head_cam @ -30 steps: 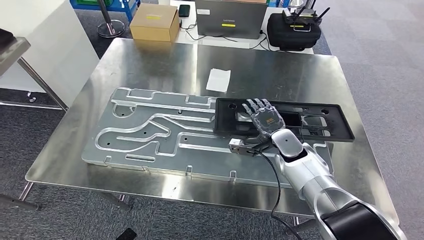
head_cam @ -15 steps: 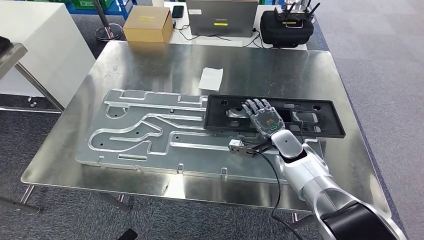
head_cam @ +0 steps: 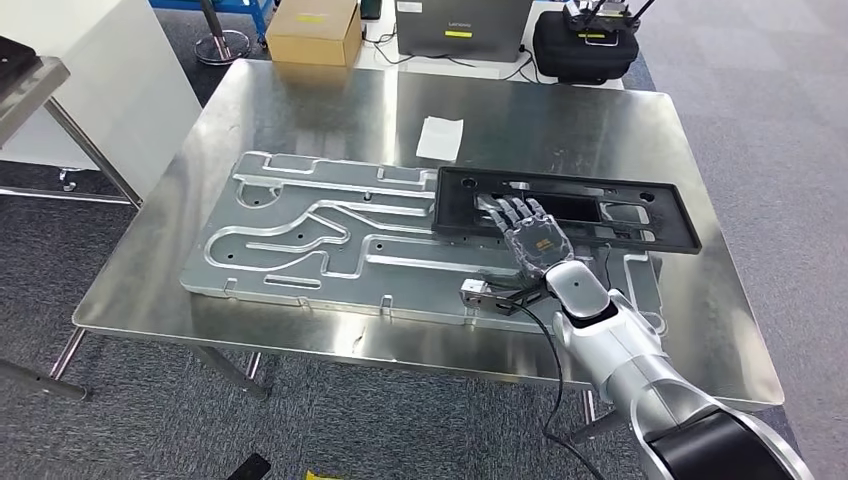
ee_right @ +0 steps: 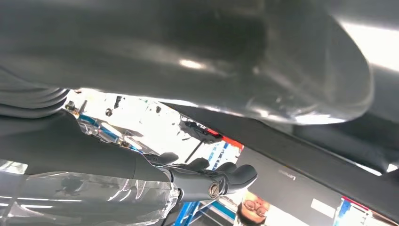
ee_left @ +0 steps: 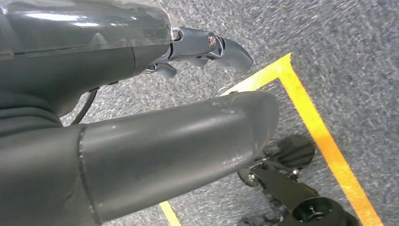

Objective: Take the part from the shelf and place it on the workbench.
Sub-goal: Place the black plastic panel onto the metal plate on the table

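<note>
Part: a flat black frame (head_cam: 566, 209) lay on the right end of the grooved plate (head_cam: 330, 240), its long side running across the bench.
Right hand: it (head_cam: 530, 236) rested palm down on the part's near edge, fingers (head_cam: 505, 209) stretched flat and spread over the frame; whether the thumb hooked under the edge could not be told. In the right wrist view the thumb (ee_right: 263, 70) lay against the dark frame.
Left hand: it (ee_left: 141, 108) hung over grey carpet crossed by a yellow floor line (ee_left: 320, 136), thumb and fingers apart, holding nothing.
Plate: a large aluminium plate with milled channels, flat on the bench and covering most of its middle.
Bench: a steel-topped table (head_cam: 300, 110); a white paper slip (head_cam: 440, 138) lay just beyond the plate, near the part's far left corner.
Behind the bench: a cardboard box (head_cam: 315, 32), a grey case (head_cam: 462, 27) and a black bag (head_cam: 585, 45) stood side by side.
</note>
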Tool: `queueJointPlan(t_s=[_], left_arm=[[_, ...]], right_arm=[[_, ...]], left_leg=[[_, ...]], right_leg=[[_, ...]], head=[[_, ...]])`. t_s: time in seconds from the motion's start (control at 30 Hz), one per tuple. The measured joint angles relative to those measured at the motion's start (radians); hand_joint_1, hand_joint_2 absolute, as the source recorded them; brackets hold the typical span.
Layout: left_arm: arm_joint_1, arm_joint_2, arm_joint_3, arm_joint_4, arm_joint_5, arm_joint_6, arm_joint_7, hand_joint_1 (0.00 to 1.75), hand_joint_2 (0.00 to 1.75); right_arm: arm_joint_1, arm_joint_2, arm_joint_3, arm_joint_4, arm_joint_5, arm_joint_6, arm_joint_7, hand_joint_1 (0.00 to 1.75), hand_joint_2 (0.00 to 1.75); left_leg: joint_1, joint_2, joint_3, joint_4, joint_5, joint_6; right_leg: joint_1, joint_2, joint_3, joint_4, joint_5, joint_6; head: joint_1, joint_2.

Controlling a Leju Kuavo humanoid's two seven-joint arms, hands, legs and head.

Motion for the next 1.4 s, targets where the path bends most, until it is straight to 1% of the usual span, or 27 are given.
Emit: queueJointPlan(t_s=[0.07,0.1,0.17,0.2,0.27,0.33,0.37,0.4,0.43,0.5,0.57,0.6,0.67,0.7,0.77,0.83,0.87,0.9,0.93,1.0,1.07,1.1,1.2,1.27,1.33,1.37,1.4], left_arm=[[0.000,-0.002,0.000,0.000,0.000,0.000,0.000,0.00,0.00],[-0.001,-0.003,0.000,0.000,0.000,-0.001,0.000,0.00,0.00],[-0.001,-0.003,0.001,0.000,0.000,-0.001,0.000,0.00,0.00],[-0.001,-0.004,0.001,0.000,0.001,-0.001,0.000,0.00,0.00],[0.001,-0.005,0.001,0.000,0.002,-0.002,0.001,0.00,0.00],[0.001,-0.005,0.001,0.000,0.003,-0.003,0.002,0.00,0.00],[0.001,-0.005,0.001,0.000,0.003,-0.003,0.003,0.00,0.00],[0.001,-0.005,0.001,0.000,0.004,-0.003,0.003,0.00,0.00],[0.001,-0.005,0.001,0.000,0.004,-0.003,0.004,0.00,0.00],[-0.001,-0.005,0.001,0.000,0.006,-0.003,0.005,0.00,0.00],[-0.004,-0.005,0.001,0.000,0.009,-0.003,0.006,0.00,0.00],[-0.005,-0.005,0.001,0.000,0.011,-0.003,0.006,0.00,0.00],[-0.005,-0.006,0.001,0.000,0.012,-0.002,0.006,0.00,0.00],[-0.006,-0.007,0.001,0.000,0.013,-0.002,0.007,0.00,0.00],[-0.007,-0.010,0.001,0.000,0.015,-0.002,0.007,0.00,0.00],[-0.008,-0.010,0.001,0.000,0.018,0.000,0.007,0.00,0.00],[-0.007,-0.010,0.001,0.000,0.019,0.002,0.007,0.00,0.00],[-0.006,-0.011,0.001,0.000,0.020,0.003,0.006,0.00,0.00],[-0.005,-0.011,0.001,0.000,0.021,0.005,0.006,0.00,0.00],[-0.003,-0.014,0.001,0.000,0.022,0.007,0.006,0.00,0.00],[-0.003,-0.017,0.001,0.000,0.023,0.007,0.006,0.00,0.00],[-0.003,-0.018,0.001,0.000,0.024,0.008,0.006,0.00,0.00],[-0.001,-0.019,0.001,0.000,0.032,0.009,0.006,0.00,0.00],[0.003,-0.020,0.001,0.000,0.035,0.009,0.006,0.00,0.00],[0.004,-0.021,0.001,0.000,0.036,0.010,0.006,0.00,0.00],[0.004,-0.021,0.001,0.000,0.037,0.011,0.006,0.00,0.00],[0.004,-0.021,0.001,0.000,0.039,0.011,0.005,0.00,0.00]], right_arm=[[-0.004,0.000,-0.001,-0.006,0.000,-0.001,0.000,0.00,0.00],[-0.006,0.000,-0.001,-0.008,-0.001,-0.002,0.000,0.00,0.00],[-0.010,0.000,-0.001,-0.009,-0.002,-0.004,-0.001,0.00,0.00],[-0.011,0.000,-0.001,-0.009,-0.002,-0.006,-0.002,0.00,0.00],[-0.011,0.000,-0.002,-0.009,-0.004,-0.012,-0.005,0.00,0.00],[-0.008,0.000,-0.004,-0.009,-0.006,-0.021,-0.009,0.00,0.00],[-0.006,0.000,-0.005,-0.009,-0.006,-0.026,-0.010,0.00,0.00],[-0.003,0.000,-0.008,-0.009,-0.007,-0.030,-0.010,0.00,0.00],[-0.001,0.000,-0.010,-0.009,-0.007,-0.034,-0.011,0.00,0.00],[0.002,0.000,-0.014,-0.011,-0.006,-0.040,-0.011,0.00,0.00],[0.002,-0.001,-0.017,-0.016,-0.006,-0.043,-0.011,0.00,0.00],[0.002,-0.001,-0.018,-0.019,-0.005,-0.045,-0.011,0.00,0.00],[0.003,-0.001,-0.019,-0.021,-0.004,-0.048,-0.010,0.00,0.00],[0.003,-0.002,-0.019,-0.022,-0.004,-0.049,-0.009,0.00,0.00],[0.005,-0.005,-0.022,-0.024,-0.006,-0.055,-0.005,0.00,0.00],[0.013,-0.005,-0.029,-0.031,-0.016,-0.068,0.002,0.00,0.00],[0.020,-0.005,-0.035,-0.036,-0.024,-0.076,0.007,0.00,0.00],[0.030,-0.005,-0.042,-0.043,-0.032,-0.083,0.012,0.00,0.00],[0.040,-0.005,-0.049,-0.050,-0.038,-0.090,0.017,0.00,0.00],[0.053,-0.005,-0.059,-0.065,-0.044,-0.098,0.022,0.00,0.00],[0.056,-0.004,-0.066,-0.083,-0.047,-0.102,0.023,0.00,0.00],[0.056,-0.004,-0.070,-0.090,-0.050,-0.104,0.024,0.00,0.00],[0.066,-0.004,-0.081,-0.109,-0.062,-0.108,0.026,0.00,0.00],[0.078,-0.002,-0.089,-0.128,-0.077,-0.107,0.023,0.00,0.00],[0.092,0.000,-0.097,-0.149,-0.094,-0.106,0.017,0.00,0.00],[0.101,0.001,-0.101,-0.159,-0.108,-0.106,0.011,0.00,0.00],[0.110,0.002,-0.106,-0.169,-0.127,-0.103,0.002,0.00,0.00]], left_leg=[[-0.001,0.000,-0.007,-0.002,0.018,-0.010],[0.000,0.000,-0.007,-0.006,0.028,-0.016],[0.001,-0.001,-0.009,-0.020,0.047,-0.031],[0.001,-0.001,-0.015,-0.018,0.039,-0.036],[0.001,-0.003,-0.039,0.043,-0.041,-0.043],[0.002,-0.002,-0.065,0.174,-0.146,-0.049],[0.003,-0.002,-0.069,0.233,-0.169,-0.052],[0.003,-0.002,-0.062,0.268,-0.167,-0.055],[0.003,-0.002,-0.038,0.269,-0.148,-0.056],[0.004,-0.001,0.055,0.173,-0.116,-0.055],[0.000,-0.002,0.147,0.043,-0.137,-0.047],[-0.002,-0.003,0.169,0.006,-0.151,-0.040],[-0.004,-0.003,0.167,-0.008,-0.143,-0.023],[-0.004,-0.001,0.162,-0.011,-0.133,-0.014],[-0.001,0.004,0.142,-0.017,-0.106,0.003],[-0.001,0.006,0.109,-0.017,-0.079,0.009],[-0.001,0.006,0.091,-0.016,-0.066,0.009],[-0.002,0.006,0.074,-0.016,-0.053,0.008],[-0.002,0.005,0.058,-0.015,-0.041,0.006],[-0.003,0.005,0.030,-0.015,-0.017,0.001],[-0.006,0.005,0.012,-0.015,0.004,-0.008],[-0.006,0.005,0.008,-0.017,0.014,-0.013],[-0.004,0.005,0.002,-0.030,0.038,-0.033],[-0.004,0.003,-0.019,0.009,-0.017,-0.041],[-0.001,0.003,-0.051,0.129,-0.126,-0.046],[-0.001,0.003,-0.062,0.200,-0.164,-0.050],[-0.001,0.003,-0.063,0.254,-0.174,-0.052]], right_leg=[[0.007,0.000,0.075,-0.113,0.006,-0.012],[0.011,0.000,0.087,-0.138,0.003,-0.016],[0.011,-0.001,0.078,-0.151,0.024,-0.027],[0.008,-0.003,0.070,-0.159,0.038,-0.034],[0.002,-0.006,0.047,-0.172,0.072,-0.048],[0.003,-0.008,0.014,-0.171,0.100,-0.053],[0.004,-0.008,-0.003,-0.169,0.111,-0.052],[0.004,-0.008,-0.021,-0.165,0.123,-0.050],[0.004,-0.009,-0.039,-0.161,0.133,-0.048],[0.003,-0.009,-0.071,-0.148,0.151,-0.041],[0.005,-0.009,-0.092,-0.135,0.166,-0.030],[0.005,-0.009,-0.096,-0.133,0.173,-0.024],[0.005,-0.009,-0.099,-0.135,0.190,-0.012],[0.003,-0.007,-0.104,-0.131,0.184,-0.006],[-0.001,-0.003,-0.125,-0.077,0.115,0.005],[-0.003,-0.001,-0.157,0.046,0.010,0.013],[-0.004,-0.001,-0.166,0.106,-0.019,0.015],[-0.005,-0.001,-0.164,0.144,-0.023,0.016],[-0.005,-0.001,-0.147,0.151,-0.006,0.015],[-0.003,-0.001,-0.061,0.066,0.039,0.006],[0.004,-0.001,0.049,-0.081,0.030,-0.007],[0.008,-0.001,0.080,-0.131,0.018,-0.012],[0.011,-0.005,0.081,-0.170,0.033,-0.026],[0.005,-0.009,0.059,-0.180,0.064,-0.041],[0.004,-0.010,0.027,-0.181,0.093,-0.048],[0.005,-0.011,0.010,-0.180,0.106,-0.048],[0.006,-0.012,-0.008,-0.177,0.118,-0.047]], head=[[-0.001,0.000],[0.000,0.000],[0.004,0.000],[0.005,0.000],[0.000,0.000],[-0.005,0.000],[-0.005,0.000],[-0.005,0.000],[-0.006,0.000],[-0.006,0.000],[-0.007,0.000],[-0.007,0.000],[-0.006,0.000],[-0.006,0.000],[-0.002,0.000],[0.003,0.000],[0.003,0.000],[0.003,0.000],[0.004,0.000],[0.003,0.000],[0.002,0.000],[0.001,0.000],[0.003,0.000],[0.000,0.000],[-0.006,0.000],[-0.007,0.000],[-0.007,0.000]])
